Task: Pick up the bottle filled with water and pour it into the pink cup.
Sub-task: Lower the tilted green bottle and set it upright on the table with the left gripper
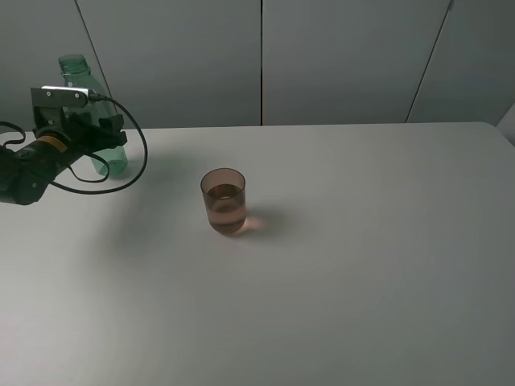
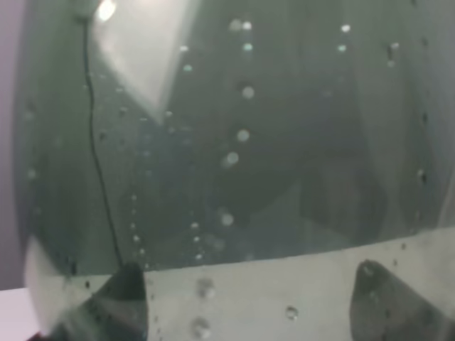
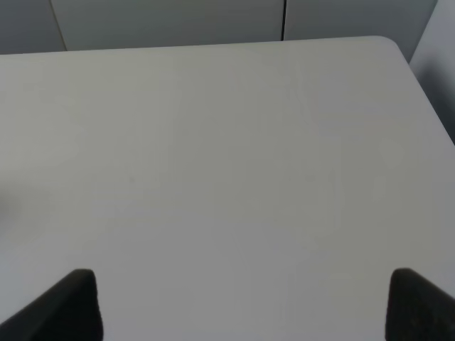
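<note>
The transparent green bottle [image 1: 75, 69] stands upright at the table's far left, close to the back edge. My left gripper [image 1: 101, 133] is around its body, with a finger on each side. In the left wrist view the bottle [image 2: 242, 142] fills the picture, with droplets on its wall, and sits between the left gripper's [image 2: 252, 305] two dark fingertips [image 2: 124, 295]. The pink cup [image 1: 224, 201] stands upright near the table's middle, right of the bottle, with some liquid in it. My right gripper [image 3: 245, 305] is open and empty over bare table; it is out of the exterior view.
The white table [image 1: 362, 257] runs to a grey panelled wall [image 1: 338, 56] at the back. A black cable [image 1: 138, 157] loops from the left arm beside the bottle. The table's right corner [image 3: 394, 46] shows in the right wrist view.
</note>
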{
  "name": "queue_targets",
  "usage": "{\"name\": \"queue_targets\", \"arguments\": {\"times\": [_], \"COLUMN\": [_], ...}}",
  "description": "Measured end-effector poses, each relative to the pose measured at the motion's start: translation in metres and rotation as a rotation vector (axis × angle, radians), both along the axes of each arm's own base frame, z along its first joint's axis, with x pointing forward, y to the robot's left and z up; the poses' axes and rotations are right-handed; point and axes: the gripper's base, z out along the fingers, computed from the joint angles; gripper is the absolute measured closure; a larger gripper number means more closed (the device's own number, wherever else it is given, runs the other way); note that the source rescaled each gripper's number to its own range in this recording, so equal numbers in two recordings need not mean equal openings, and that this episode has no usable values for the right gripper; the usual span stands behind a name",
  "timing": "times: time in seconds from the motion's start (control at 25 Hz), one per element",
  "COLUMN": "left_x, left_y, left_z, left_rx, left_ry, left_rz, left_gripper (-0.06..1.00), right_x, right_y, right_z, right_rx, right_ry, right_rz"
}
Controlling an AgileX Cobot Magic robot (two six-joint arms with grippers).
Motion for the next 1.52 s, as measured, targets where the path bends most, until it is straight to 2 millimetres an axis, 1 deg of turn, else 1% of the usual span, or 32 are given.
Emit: {"name": "queue_targets", "arguments": {"times": [0.12, 0.24, 0.88, 0.92, 0.96, 1.0, 1.12, 1.16, 1.2, 1.28, 1.52], "left_x": [0.000, 0.000, -0.001, -0.001, -0.001, -0.001, -0.003, -0.003, -0.004, -0.004, -0.004], "left_y": [0.000, -0.001, -0.002, -0.002, -0.002, -0.001, -0.001, -0.001, -0.001, 0.000, 0.001], "left_z": [-0.006, -0.009, -0.009, -0.010, -0.011, -0.013, -0.019, -0.021, -0.021, -0.019, -0.011], "left_rx": [0.000, -0.002, 0.023, 0.024, 0.027, 0.031, 0.041, 0.044, 0.047, 0.052, 0.069], "left_ry": [0.004, -0.005, -0.009, -0.007, 0.010, 0.035, 0.095, 0.112, 0.126, 0.148, 0.212], "left_rz": [-0.005, -0.009, -0.023, -0.023, -0.022, -0.021, -0.019, -0.019, -0.018, -0.016, -0.011], "left_gripper": [0.94, 0.94, 0.94, 0.89, 0.80, 0.68, 0.21, 0.10, 0.02, -0.04, -0.06], "right_x": [0.000, 0.000, 0.000, 0.000, 0.000, 0.000, 0.000, 0.000, 0.000, 0.000, 0.000], "right_y": [0.000, 0.000, 0.000, 0.000, 0.000, 0.000, 0.000, 0.000, 0.000, 0.000, 0.000], "right_z": [0.000, 0.000, 0.000, 0.000, 0.000, 0.000, 0.000, 0.000, 0.000, 0.000, 0.000], "right_rx": [0.000, 0.000, 0.000, 0.000, 0.000, 0.000, 0.000, 0.000, 0.000, 0.000, 0.000], "right_ry": [0.000, 0.000, 0.000, 0.000, 0.000, 0.000, 0.000, 0.000, 0.000, 0.000, 0.000], "right_rz": [0.000, 0.000, 0.000, 0.000, 0.000, 0.000, 0.000, 0.000, 0.000, 0.000, 0.000]}}
